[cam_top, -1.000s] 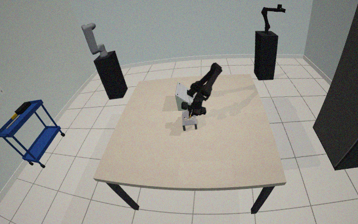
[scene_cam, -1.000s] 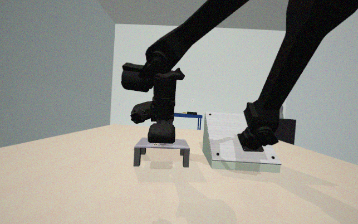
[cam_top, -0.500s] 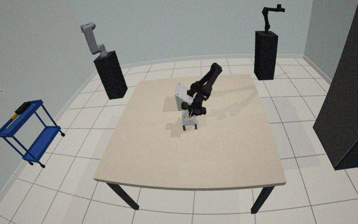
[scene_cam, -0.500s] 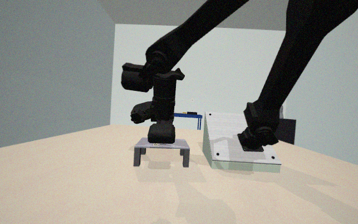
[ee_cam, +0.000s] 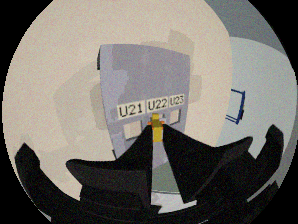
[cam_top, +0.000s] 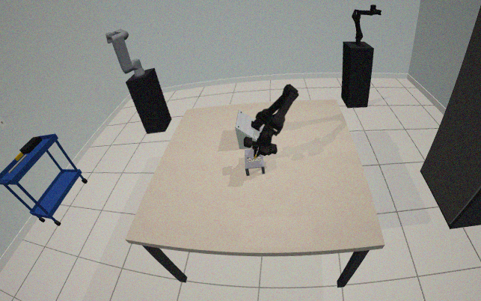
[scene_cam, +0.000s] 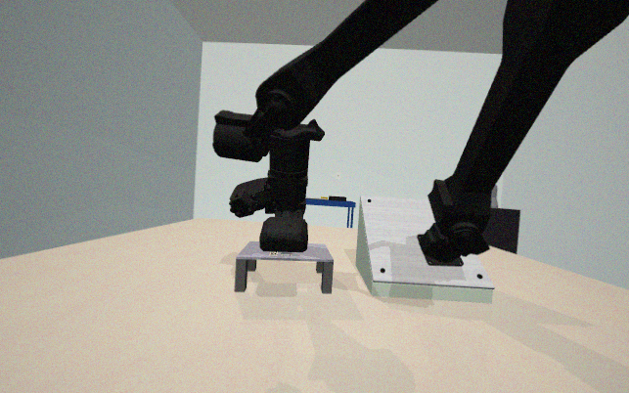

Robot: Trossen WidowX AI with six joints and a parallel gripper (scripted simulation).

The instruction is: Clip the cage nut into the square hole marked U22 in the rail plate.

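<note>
Wrist view: the tool [cam_top: 256, 154] [scene_cam: 284, 250] [ee_cam: 156, 128] has its dark fingers nearly together, pinching the yellow cage nut [cam_top: 255, 156] [ee_cam: 157, 134] between their tips. The nut stands out in front of the U22 label [ee_cam: 157, 104], over the spot where that square hole lies — the tips and the nut cover most of the opening, so whether the wings are through it cannot be told. Small orange bits show at either side of the nut, close against the fingertips.

The rail plate [cam_top: 253, 164] [scene_cam: 248, 252] [ee_cam: 141, 70] lies level on short dark legs, raised above the pale wooden worktop [cam_top: 257, 210] [scene_cam: 160, 323] [ee_cam: 50, 65]. The square openings under U21 [ee_cam: 131, 109] and U23 [ee_cam: 176, 100] show to the two sides of the nut, with the worktop's color visible through them.

From the exterior, the black arm [cam_top: 285, 106] [scene_cam: 317, 64] reaches down to the plate, the tool pointing downward; its body hides the fingertips and the nut there. The arm's base sits on a sloped block [cam_top: 240, 135] [scene_cam: 395, 225] beside the plate — the two stand apart. A blue cart [cam_top: 49, 161] [scene_cam: 332, 201] [ee_cam: 244, 102] stands on the floor, well away from the worktop.
</note>
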